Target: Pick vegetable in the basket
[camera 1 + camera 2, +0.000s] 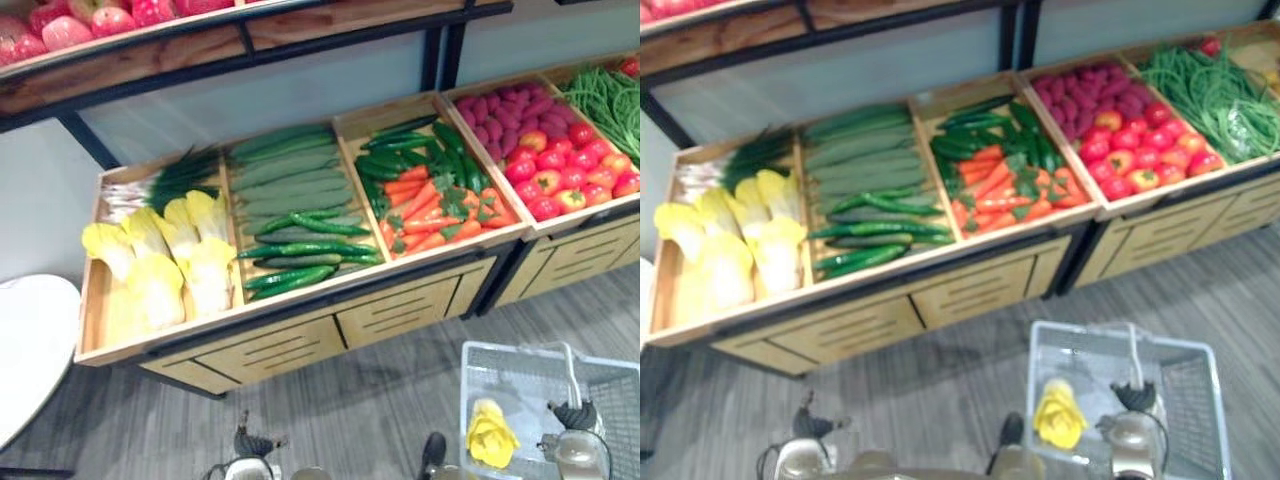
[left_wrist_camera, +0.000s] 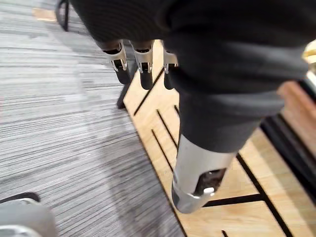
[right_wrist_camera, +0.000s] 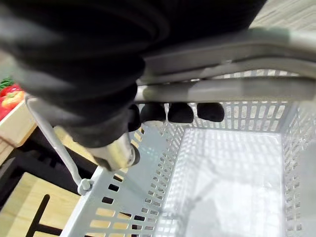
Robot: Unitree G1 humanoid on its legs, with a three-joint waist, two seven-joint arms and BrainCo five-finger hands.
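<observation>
Holding the basket (image 1: 482, 392) by its handle (image 3: 237, 91): the right hand (image 3: 89, 94) has its fingers (image 3: 180, 112) curled round the bar. The basket hangs low on the robot's right, over the grey floor (image 1: 380, 400). One yellow leafy vegetable (image 1: 490, 435) already lies inside, near the basket's left wall.

Left hand (image 2: 212, 59) is empty, hanging relaxed and fairly straight just in front of the stand's wooden drawer fronts (image 1: 275, 352).

Sloped crates above the drawers, left to right:
- yellow-white leafy heads (image 1: 165, 265), spring onions (image 1: 165, 180) behind
- cucumbers (image 1: 300, 250)
- carrots (image 1: 430, 215), dark green ones behind
- red ones (image 1: 560, 170), purple ones (image 1: 495, 110) behind
- green beans (image 1: 610, 95)

A shelf with pink fruit (image 1: 90, 20) runs above them.

The task doesn't say which vegetable to take. Everything in the crates is well apart from both hands.

Likely risks:
- The left hand starts low against the drawers, so raising it straight up could catch the crate lip.
- The crates tilt forward and the produce is piled loose. Pulling one piece may roll its neighbours over the edge.
- Cucumbers look smooth and may slip from a shallow grasp. The leafy heads are bulky and may sit only half in the hand.
- The basket is on the far side from the free hand, so the drop means crossing the body. A swinging basket could make it miss, or bump the stand if the robot leans in.
</observation>
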